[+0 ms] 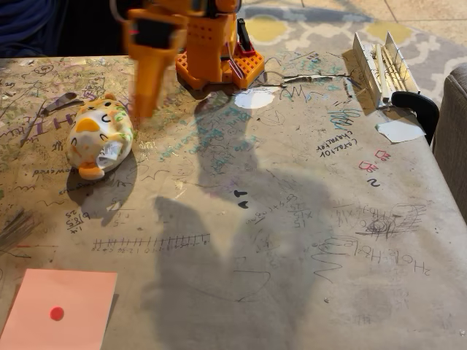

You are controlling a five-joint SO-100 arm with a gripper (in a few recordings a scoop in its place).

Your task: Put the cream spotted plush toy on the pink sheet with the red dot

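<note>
Fixed view. Cream spotted plush toy (98,137): round, soft pile, orange and green patches, small orange ears, a drawn cat face; a shiny white tag sits at its lower right side. It lies on the surface (292,219), tipped onto its side, well apart from the pink sheet with the red dot (62,310).

Sheet: flat, matte salmon paper, rectangular, toward the near edge from the plush; its bottom and left corner are cut off by the frame. Red dot small, round, near the middle of the sheet's visible part.

Surface: worn tan top, covered in pen scribbles and doodles.

Gripper (143,109): glossy orange plastic, blurred, tapering to a tip just right of the plush, close beside its upper edge; contact cannot be told. Jaws read as one wedge; whether parted or closed, cannot tell. Upper arm cut off at the top.

Right of the plush and farther back: arm's orange base (219,62), a white paper scrap (254,98) beside it. Farther right, a folded metallic holder (379,67), a black clamp (416,106), another white scrap (400,130).
</note>
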